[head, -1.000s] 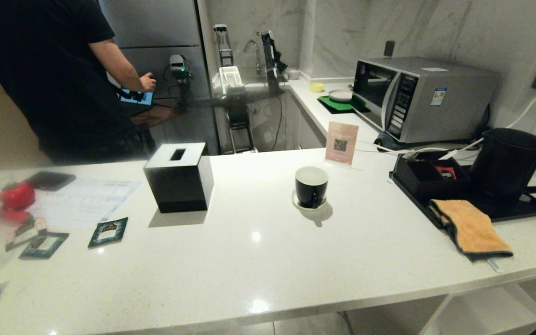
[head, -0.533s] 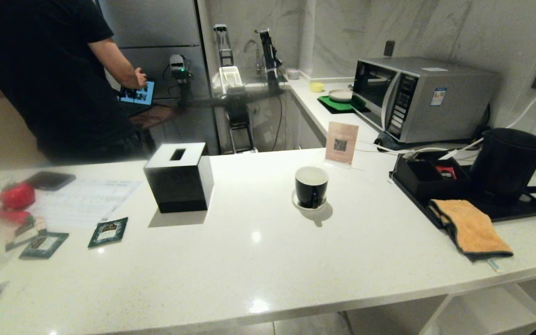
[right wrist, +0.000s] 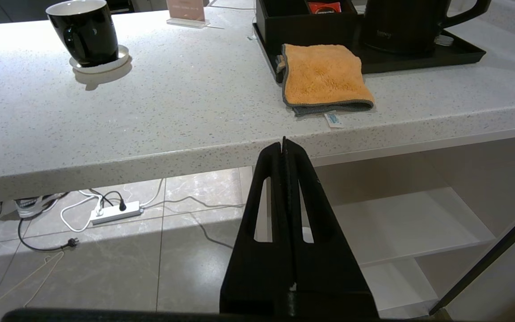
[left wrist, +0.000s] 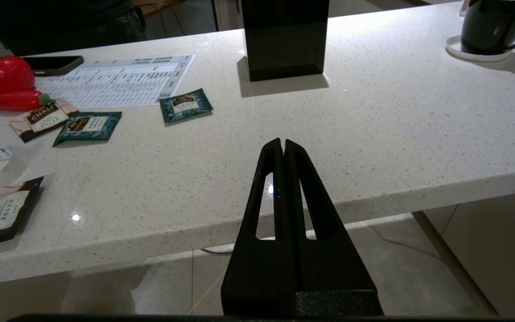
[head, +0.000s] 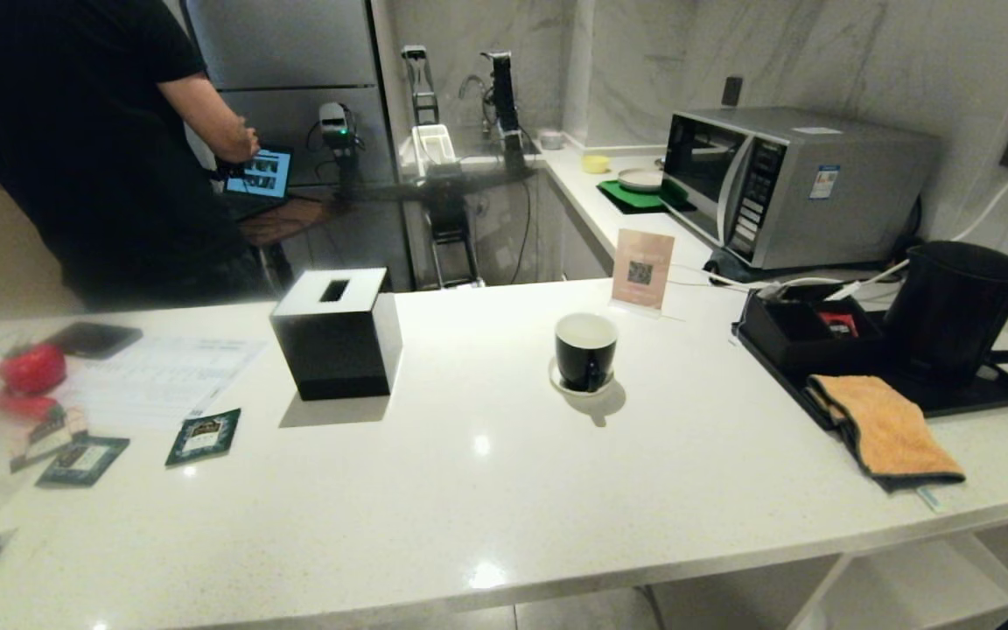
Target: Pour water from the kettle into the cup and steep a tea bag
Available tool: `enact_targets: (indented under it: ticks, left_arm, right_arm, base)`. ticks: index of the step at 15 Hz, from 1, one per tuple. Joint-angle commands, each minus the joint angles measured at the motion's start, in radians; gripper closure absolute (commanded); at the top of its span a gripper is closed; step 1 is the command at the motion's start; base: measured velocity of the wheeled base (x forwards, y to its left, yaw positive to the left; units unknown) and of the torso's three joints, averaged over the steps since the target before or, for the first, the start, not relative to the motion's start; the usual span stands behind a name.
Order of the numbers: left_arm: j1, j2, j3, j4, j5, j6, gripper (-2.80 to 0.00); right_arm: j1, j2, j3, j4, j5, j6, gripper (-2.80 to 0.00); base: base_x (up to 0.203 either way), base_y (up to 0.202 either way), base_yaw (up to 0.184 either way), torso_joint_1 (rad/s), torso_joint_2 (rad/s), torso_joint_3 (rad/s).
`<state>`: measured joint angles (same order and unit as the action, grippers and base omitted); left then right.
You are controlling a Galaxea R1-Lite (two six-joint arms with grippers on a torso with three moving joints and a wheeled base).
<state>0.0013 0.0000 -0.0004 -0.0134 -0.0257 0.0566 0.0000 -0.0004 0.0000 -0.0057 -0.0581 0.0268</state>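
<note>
Both hands closed; kettle [head: 950, 311] upright, handle pointing right.

My left end effector [left wrist: 283, 144] is matte black, two long tapering fingers, each pierced by a narrow elongated slot; the fingers widen toward a broad, blocky black base with a faintly grainy surface; a thin pale fleck marks the inner edge of one finger. My right end effector [right wrist: 284, 143] is built the same: black, wedge-shaped, slotted fingers rising from a wide dark base; a small pale speck sits low on its centre seam. A dark curved rim edges the bottom of both wrist views.
</note>
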Motion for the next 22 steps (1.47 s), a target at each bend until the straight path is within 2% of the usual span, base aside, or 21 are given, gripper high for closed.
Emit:
enact_targets:
  ticks: [1,17,22]
  left_arm:
    - [0.0,0.002,0.0,0.0,0.0,0.0,0.0]
    - [0.0,0.002,0.0,0.0,0.0,0.0,0.0]
    - [0.0,0.002,0.0,0.0,0.0,0.0,0.0]
  right_arm:
    - [0.0,0.002,0.0,0.0,0.0,-0.001,0.0]
    - [0.0,0.006,0.0,0.0,-0.005,0.022,0.0]
    - [-0.001,0.209,-0.029,-0.08,-0.013,0.032,0.0]
  base:
    - [0.0,0.0,0.0,0.0,0.0,0.0]
    - [0.0,0.0,0.0,0.0,0.0,0.0]
    - [0.0,0.0,0.0,0.0,0.0,0.0]
